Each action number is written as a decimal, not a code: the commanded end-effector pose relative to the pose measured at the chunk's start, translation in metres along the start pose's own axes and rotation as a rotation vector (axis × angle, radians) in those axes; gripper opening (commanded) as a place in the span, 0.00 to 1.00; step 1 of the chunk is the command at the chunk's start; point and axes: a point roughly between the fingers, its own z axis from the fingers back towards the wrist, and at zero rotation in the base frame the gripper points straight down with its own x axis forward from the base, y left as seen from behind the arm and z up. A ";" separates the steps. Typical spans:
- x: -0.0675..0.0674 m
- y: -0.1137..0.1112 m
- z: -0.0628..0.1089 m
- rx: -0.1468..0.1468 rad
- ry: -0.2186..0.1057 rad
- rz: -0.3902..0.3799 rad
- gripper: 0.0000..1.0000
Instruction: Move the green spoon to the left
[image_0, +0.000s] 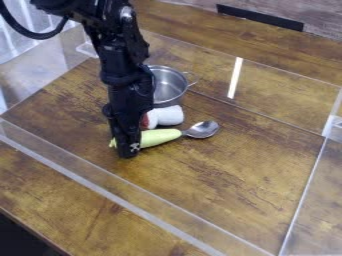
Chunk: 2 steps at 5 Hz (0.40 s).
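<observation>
The green spoon (163, 138) lies on the wooden table, its yellow-green handle pointing left and its silver bowl (203, 128) to the right. My gripper (130, 148) reaches straight down onto the left end of the handle, and its dark fingers appear shut on it. The fingers hide part of the handle's left end. The spoon still rests on the table.
A round silver pot (166, 85) stands just behind the spoon, with a small white toy (171, 119) between the two. Clear acrylic walls (237, 78) ring the work area, with a low front edge (80, 175). Bare wood lies left of the gripper.
</observation>
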 end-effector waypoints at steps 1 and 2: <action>0.007 0.016 0.019 0.049 -0.067 0.004 0.00; 0.008 0.017 0.017 0.045 -0.077 -0.012 0.00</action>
